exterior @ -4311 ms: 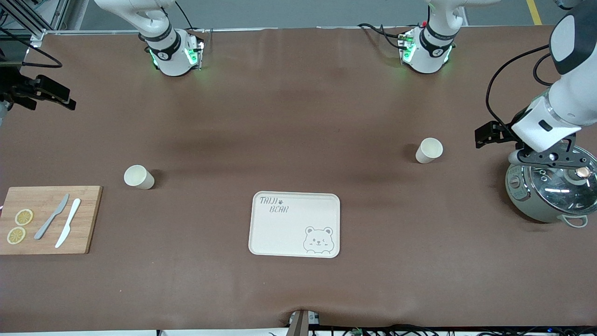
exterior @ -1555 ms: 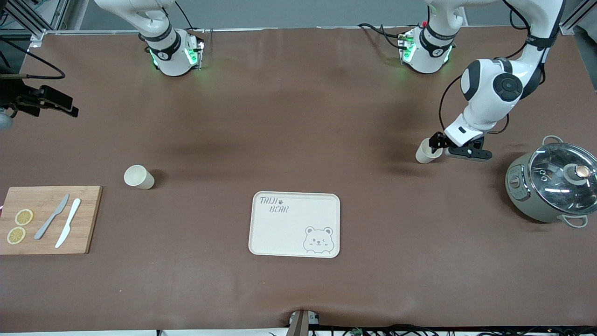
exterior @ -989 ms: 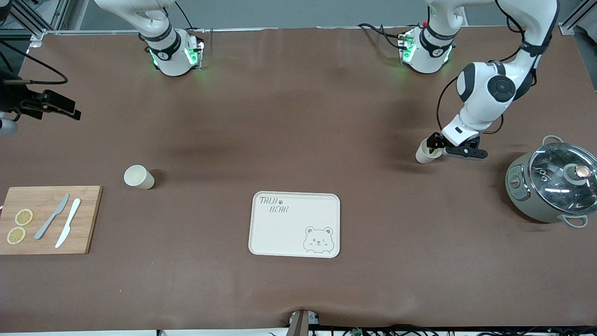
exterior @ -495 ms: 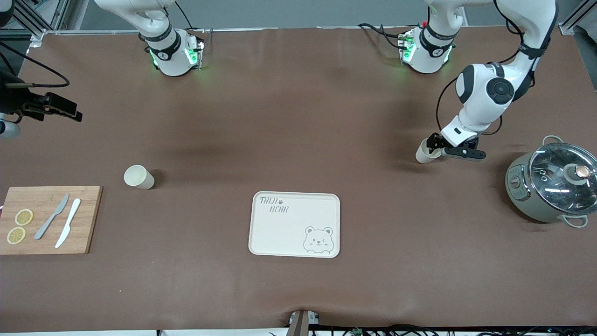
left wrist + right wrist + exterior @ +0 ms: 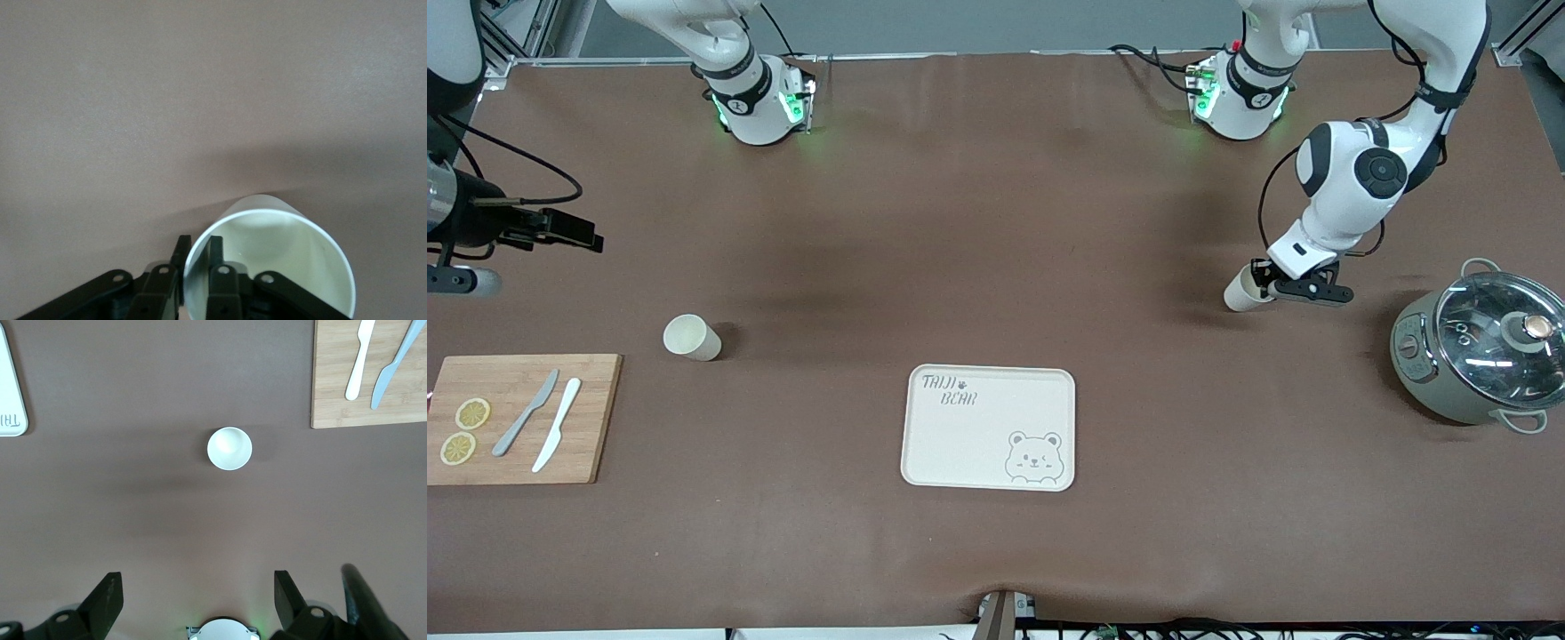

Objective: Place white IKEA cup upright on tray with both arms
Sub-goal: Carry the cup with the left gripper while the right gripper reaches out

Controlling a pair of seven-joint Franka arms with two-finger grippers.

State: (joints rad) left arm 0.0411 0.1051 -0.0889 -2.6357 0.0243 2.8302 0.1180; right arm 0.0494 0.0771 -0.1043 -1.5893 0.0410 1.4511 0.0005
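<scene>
Left gripper (image 5: 1263, 286) pinched shut on the rim of one cup (image 5: 1240, 292), one finger inside the mouth; cup upright, toward the left arm's end, farther from the front camera than the tray (image 5: 989, 428). Second cup (image 5: 691, 338) upright under the right gripper (image 5: 193, 600), jaws wide, empty, high above

Cutting board (image 5: 520, 418), knives, lemon slices; lidded pot (image 5: 1476, 360).
</scene>
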